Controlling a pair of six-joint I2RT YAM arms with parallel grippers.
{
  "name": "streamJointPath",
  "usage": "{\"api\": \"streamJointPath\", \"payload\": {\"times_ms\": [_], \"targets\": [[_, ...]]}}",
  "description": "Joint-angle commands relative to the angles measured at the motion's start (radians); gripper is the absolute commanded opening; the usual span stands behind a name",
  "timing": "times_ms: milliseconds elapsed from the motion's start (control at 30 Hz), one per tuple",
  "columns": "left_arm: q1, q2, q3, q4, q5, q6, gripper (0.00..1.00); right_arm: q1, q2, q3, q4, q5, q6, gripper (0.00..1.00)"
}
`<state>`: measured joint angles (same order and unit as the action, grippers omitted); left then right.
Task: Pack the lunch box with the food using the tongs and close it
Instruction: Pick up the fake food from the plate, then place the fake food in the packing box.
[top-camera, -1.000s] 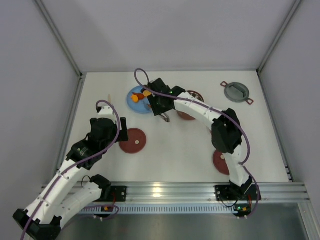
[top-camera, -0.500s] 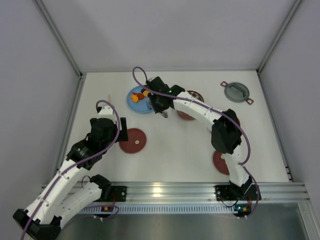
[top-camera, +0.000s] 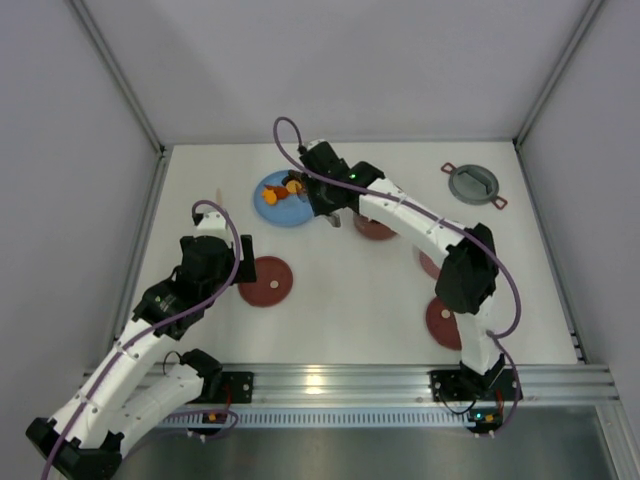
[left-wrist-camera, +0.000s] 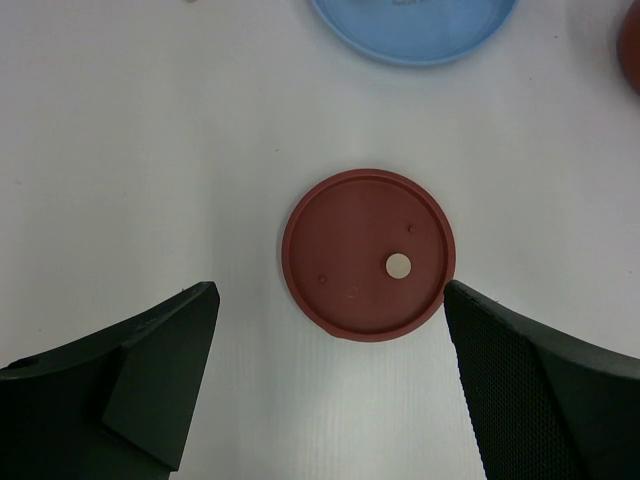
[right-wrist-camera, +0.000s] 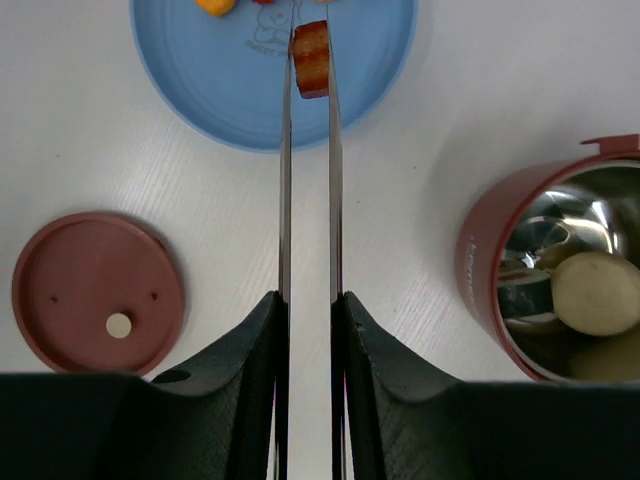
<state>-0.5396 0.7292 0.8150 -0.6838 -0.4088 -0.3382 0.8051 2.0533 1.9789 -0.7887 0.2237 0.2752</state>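
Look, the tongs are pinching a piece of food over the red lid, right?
Not quite. The tongs are pinching the piece of food over the blue plate, not the lid. The red lid lies off to the plate's side. The right wrist view shows this.

The light is bright, even and soft, and it seems to come from above: on the white table (top-camera: 330, 290) the shadows are pale and short and lie close under the arms, and the aluminium rail (top-camera: 318, 380) at the near edge shows a small white glare. In the right wrist view the steel inside of the lunch box (right-wrist-camera: 480, 280) gives strong mirror reflections, while the tongs (right-wrist-camera: 285, 200) look sharp along their length. In both wrist views the dark fingers (left-wrist-camera: 150, 390) at the bottom edge are large and a little soft in focus, and none of the 3 pictures has motion blur.
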Motion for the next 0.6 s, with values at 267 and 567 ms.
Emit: {"api": "streamJointPath", "payload": {"times_ms": [267,567], "targets": [[-0.005,-0.022,0.012,0.010,-0.002,0.008,0.99,-0.076,-0.689,-0.452,-0.006,0.166,0.197,0.13],[-0.005,-0.025,0.013,0.012,0.008,0.008,0.99,-0.152,-1.136,-0.805,-0.168,0.275,0.347,0.14]]}}
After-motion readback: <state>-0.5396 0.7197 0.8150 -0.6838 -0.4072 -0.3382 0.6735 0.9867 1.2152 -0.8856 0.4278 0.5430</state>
